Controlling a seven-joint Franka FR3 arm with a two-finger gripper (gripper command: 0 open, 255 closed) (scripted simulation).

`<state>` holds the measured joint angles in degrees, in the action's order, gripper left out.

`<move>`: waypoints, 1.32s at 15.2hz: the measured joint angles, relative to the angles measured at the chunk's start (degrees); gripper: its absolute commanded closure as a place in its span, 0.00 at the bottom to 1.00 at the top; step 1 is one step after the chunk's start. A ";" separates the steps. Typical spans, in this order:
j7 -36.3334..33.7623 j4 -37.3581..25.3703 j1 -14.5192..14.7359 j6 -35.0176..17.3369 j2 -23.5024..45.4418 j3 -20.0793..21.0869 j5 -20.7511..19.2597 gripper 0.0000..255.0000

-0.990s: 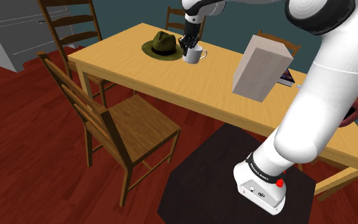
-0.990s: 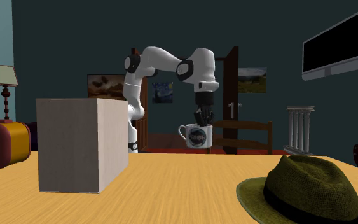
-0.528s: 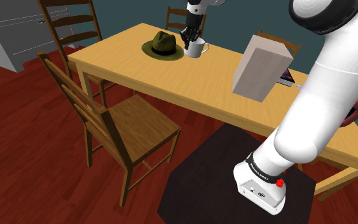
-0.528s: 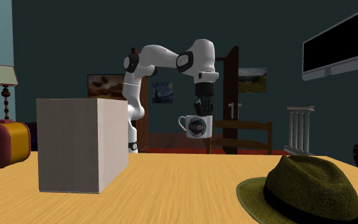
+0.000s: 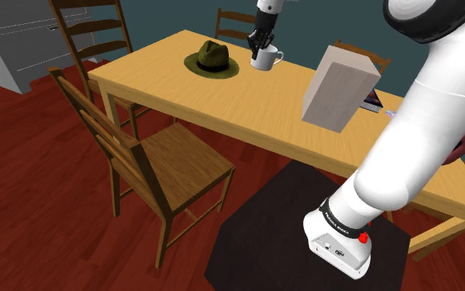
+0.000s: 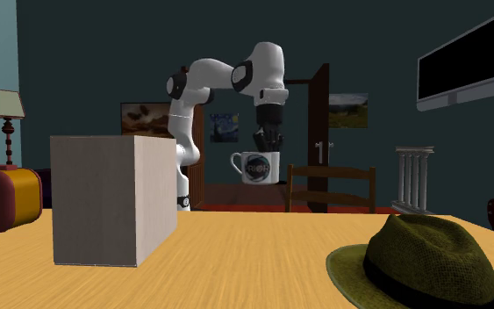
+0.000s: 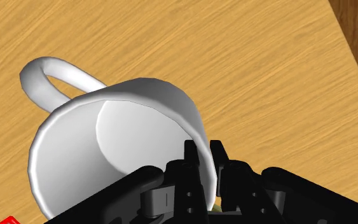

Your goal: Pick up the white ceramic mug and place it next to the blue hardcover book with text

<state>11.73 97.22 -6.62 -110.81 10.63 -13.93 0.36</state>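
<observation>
- White glazed mug with a dark round logo [image 5: 265, 58] [image 6: 255, 167] [image 7: 107, 146] hangs in the air above the light wooden counter [image 5: 181, 91]. It is on the hat side of the tall pale grey box [image 5: 338, 87], with its handle turned toward the box.
- All-black two-finger claw [image 5: 259, 43] [image 6: 265, 143] [image 7: 199, 147] is clamped on the mug's rim, one finger inside the wall and one outside. Reason, as I judge it: a rim pinch leaves the base free for setting down upright.
- The mug looks slightly tilted in the grip, so it could slip or swing.
- A flat dark-covered thing [image 5: 373, 101] peeks out beyond the box. It is probably the book, but most of it is hidden.
- The dark olive brimmed hat [image 5: 211, 58] lies well apart from the box, and the counter between them is bare but for a small red thing.
- The box stands between mug and book, so the carry needs height over it or a detour round it. The counter's far edge runs close behind the box, leaving little room there.
</observation>
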 measured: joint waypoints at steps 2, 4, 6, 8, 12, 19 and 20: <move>2.80 1.16 -1.65 -0.59 -0.61 -1.12 0.23 1.00; 5.20 1.46 -3.03 -1.10 -0.48 -2.01 0.57 1.00; 7.75 0.99 -4.52 -0.70 -0.41 -2.97 0.92 1.00; 10.34 1.85 -6.02 -0.85 -1.17 -4.02 1.03 1.00; 16.20 0.23 -9.51 -0.62 0.31 -6.13 2.28 1.00; 25.80 -4.82 -15.76 0.67 4.43 -9.08 5.15 1.00; 27.25 -5.34 -16.73 0.63 5.06 -9.45 5.60 1.00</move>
<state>38.98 91.87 -23.36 -110.18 15.69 -23.38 5.96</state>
